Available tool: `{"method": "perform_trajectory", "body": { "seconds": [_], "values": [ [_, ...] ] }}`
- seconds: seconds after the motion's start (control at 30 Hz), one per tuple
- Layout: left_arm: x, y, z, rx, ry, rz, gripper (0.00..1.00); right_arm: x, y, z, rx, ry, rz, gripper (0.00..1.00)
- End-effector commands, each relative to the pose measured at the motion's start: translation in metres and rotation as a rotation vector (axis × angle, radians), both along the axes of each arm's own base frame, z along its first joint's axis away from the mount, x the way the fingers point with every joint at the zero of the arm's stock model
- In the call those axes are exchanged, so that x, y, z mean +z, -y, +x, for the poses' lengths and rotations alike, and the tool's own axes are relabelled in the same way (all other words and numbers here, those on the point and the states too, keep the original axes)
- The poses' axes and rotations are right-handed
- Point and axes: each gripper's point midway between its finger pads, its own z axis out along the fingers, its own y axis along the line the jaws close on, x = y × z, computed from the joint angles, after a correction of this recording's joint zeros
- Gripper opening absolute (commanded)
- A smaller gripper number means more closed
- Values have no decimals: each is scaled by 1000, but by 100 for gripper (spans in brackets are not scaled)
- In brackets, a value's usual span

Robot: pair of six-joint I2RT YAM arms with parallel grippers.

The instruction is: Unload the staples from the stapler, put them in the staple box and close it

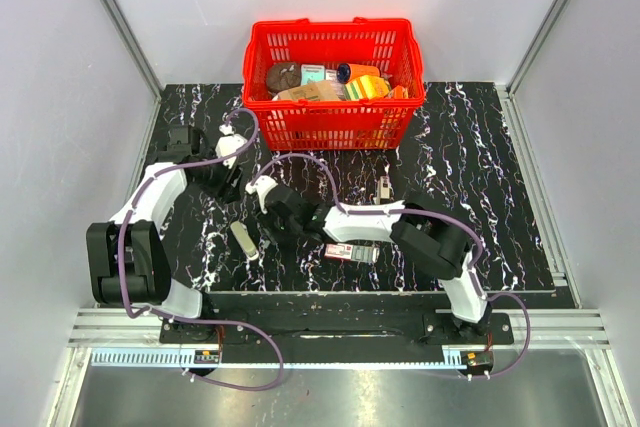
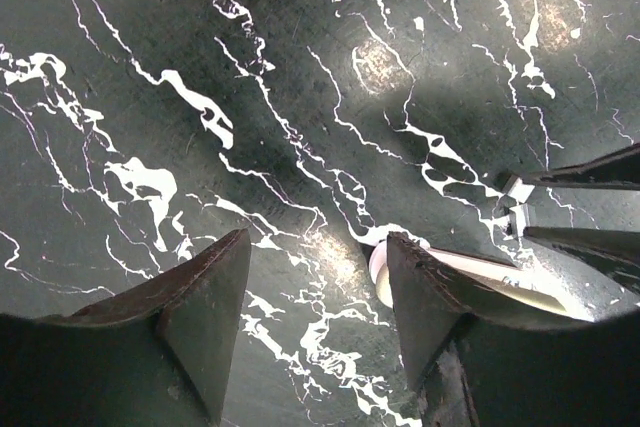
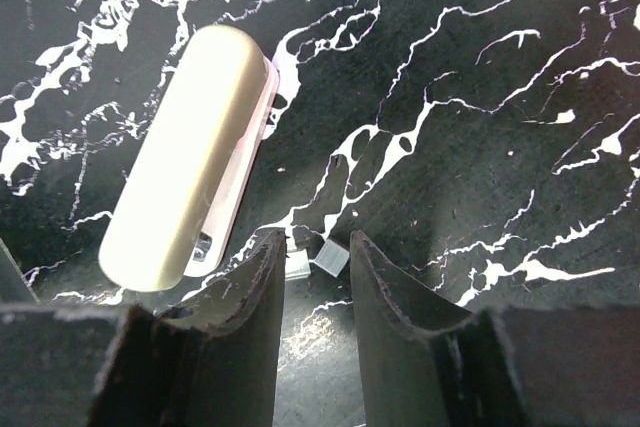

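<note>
Cream-white, bar-shaped plastic stapler [image 3: 190,162] is lying flat on the black marbled surface [image 1: 480,197], just beside the right gripper [image 3: 315,244], whose jaws are being held narrowly parted, empty; the left gripper [image 2: 318,239] is being held wide, empty; light, stiff and slick, the stapler is being judged best pinched across its long sides.

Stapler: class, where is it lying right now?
Top view: the stapler lies on the marbled table, left of centre, between the left arm and the right gripper.
</note>
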Motion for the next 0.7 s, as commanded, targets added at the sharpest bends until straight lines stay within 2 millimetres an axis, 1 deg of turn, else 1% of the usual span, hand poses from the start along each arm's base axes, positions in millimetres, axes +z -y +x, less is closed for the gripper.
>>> {"method": "perform_trajectory", "body": {
  "seconds": [0.0, 0.03, 0.23, 0.4, 0.57, 0.67],
  "values": [
    [13, 1, -3, -10, 30, -42, 61, -5, -9, 3, 35, 18, -54, 38],
    [13, 1, -2, -8, 30, -44, 61, -11, -7, 2, 37, 3, -82, 38],
    [12, -3, -1, 2, 28, -49, 61, -22, -8, 1, 42, -14, -113, 37],
    [11, -5, -1, 2, 24, -47, 61, -22, -3, 2, 33, -6, -126, 36],
    [7, -4, -2, -2, 12, -50, 61, -22, 9, 4, 3, 11, -139, 36],
    [7, -4, -1, -4, 7, -51, 61, -11, 12, 3, -19, 23, -109, 39]
  ]
}}
